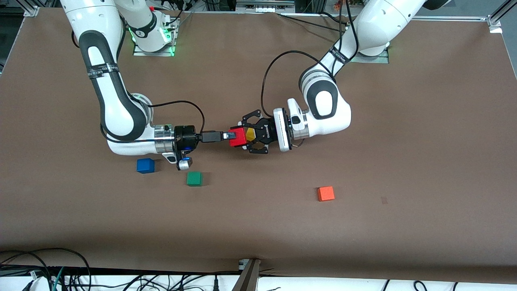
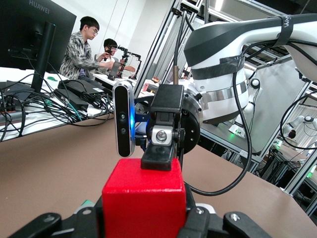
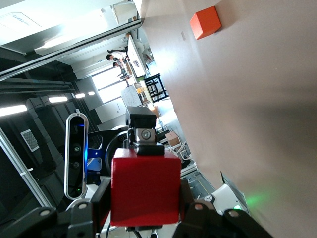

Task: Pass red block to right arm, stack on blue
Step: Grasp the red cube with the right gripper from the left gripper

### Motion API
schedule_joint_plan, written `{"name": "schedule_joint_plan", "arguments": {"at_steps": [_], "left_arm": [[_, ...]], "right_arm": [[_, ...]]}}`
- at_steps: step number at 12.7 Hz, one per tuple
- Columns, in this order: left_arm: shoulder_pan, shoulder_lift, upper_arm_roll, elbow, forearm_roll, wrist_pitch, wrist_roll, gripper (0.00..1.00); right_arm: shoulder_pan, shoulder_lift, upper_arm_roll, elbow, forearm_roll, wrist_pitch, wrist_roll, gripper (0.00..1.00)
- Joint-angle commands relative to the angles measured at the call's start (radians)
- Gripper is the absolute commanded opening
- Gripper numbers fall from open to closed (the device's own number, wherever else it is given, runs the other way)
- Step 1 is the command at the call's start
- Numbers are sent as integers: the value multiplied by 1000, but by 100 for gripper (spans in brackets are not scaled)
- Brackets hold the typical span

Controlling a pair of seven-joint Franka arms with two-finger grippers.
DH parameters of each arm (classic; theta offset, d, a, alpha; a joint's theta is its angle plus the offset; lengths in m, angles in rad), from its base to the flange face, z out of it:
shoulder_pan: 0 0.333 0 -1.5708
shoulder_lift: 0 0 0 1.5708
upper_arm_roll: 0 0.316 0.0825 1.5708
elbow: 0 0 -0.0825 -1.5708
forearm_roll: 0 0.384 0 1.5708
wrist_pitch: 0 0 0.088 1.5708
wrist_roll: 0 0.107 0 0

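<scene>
The red block [image 1: 238,138] is held in the air over the middle of the table. My left gripper [image 1: 243,136], the claw-like black linkage one, is shut on it; its fingers [image 2: 190,218] press the block [image 2: 143,203] from both sides. My right gripper [image 1: 230,136], with slim black fingers, reaches in from the right arm's end and is closed on the same block [image 3: 144,188], one fingertip [image 2: 159,156] lying on the block's top face. The blue cube [image 1: 145,165] sits on the table just below the right wrist, nearer the front camera.
A green cube [image 1: 194,178] lies beside the blue one, toward the left arm's end. An orange cube [image 1: 325,193] lies farther toward the left arm's end, also in the right wrist view [image 3: 205,22]. Brown table surface [image 1: 258,226] spreads all round.
</scene>
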Motion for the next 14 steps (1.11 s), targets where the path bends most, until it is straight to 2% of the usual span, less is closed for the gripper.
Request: {"name": "schedule_joint_plan", "arguments": {"at_steps": [1, 2, 3, 4, 7, 10, 12, 14], "left_arm": [[-9, 4, 1, 20, -42, 7, 9, 0], [-11, 3, 1, 20, -42, 7, -8, 0], [-12, 3, 1, 20, -44, 7, -14, 41], [-11, 0, 1, 18, -42, 3, -3, 99], [-12, -13, -4, 17, -42, 0, -23, 100], [8, -71, -1, -3, -25, -17, -129, 100], [43, -79, -1, -10, 28, -57, -170, 100], [98, -80, 1, -10, 134, -161, -254, 100]], "right_arm": [[0, -30, 11, -34, 29, 12, -25, 15], [0, -30, 11, -31, 29, 14, -25, 14], [0, -30, 11, -28, 29, 12, -24, 13], [0, -32, 9, -24, 29, 12, -19, 13], [-1, -38, -1, -15, 7, 10, -16, 11], [-11, -49, -65, 13, -131, 0, -22, 11], [-12, -58, -128, 37, -297, -2, -25, 11], [-12, -58, -191, 76, -480, -16, -25, 11]]}}
